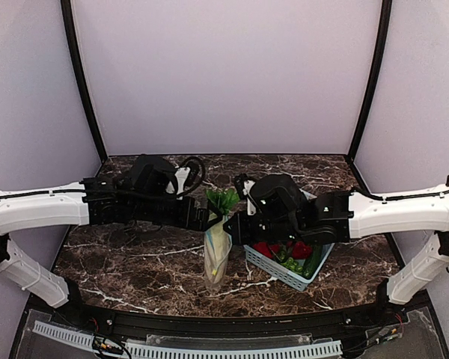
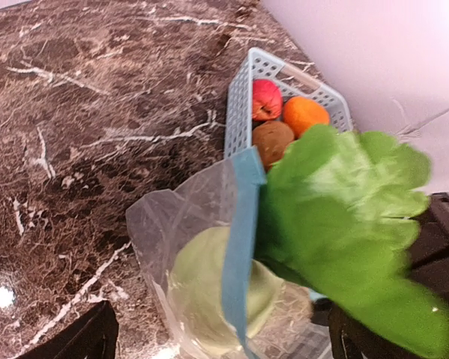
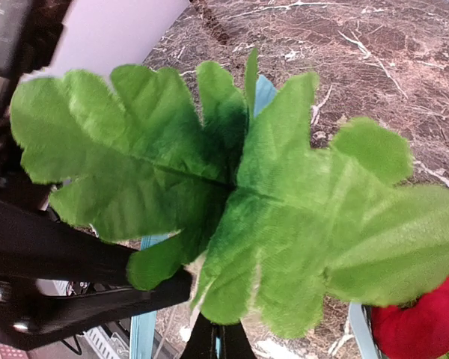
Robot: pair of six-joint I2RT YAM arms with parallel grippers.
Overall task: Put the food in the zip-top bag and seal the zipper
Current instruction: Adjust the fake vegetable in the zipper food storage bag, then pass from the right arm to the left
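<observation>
The clear zip-top bag (image 1: 215, 263) stands upright at mid-table between both grippers. The long cream-white vegetable (image 2: 198, 288) sits inside it, its green leaves (image 1: 223, 199) sticking out of the mouth. The blue zipper strip (image 2: 239, 247) runs along the mouth beside the leaves. My left gripper (image 2: 221, 333) is open, its fingers (image 2: 82, 340) wide apart on either side of the bag. My right gripper (image 3: 218, 348) is shut on the bag's blue mouth edge, just under the leaves (image 3: 284, 202). In the top view the left gripper (image 1: 204, 219) and right gripper (image 1: 230, 224) flank the bag's top.
A light blue lattice basket (image 1: 273, 273) stands right of the bag, under the right arm, holding red (image 1: 299, 250) and green pieces. The left wrist view shows the basket (image 2: 239, 112) with a red piece (image 2: 266, 99), an orange (image 2: 305, 114) and a brown piece (image 2: 273, 140).
</observation>
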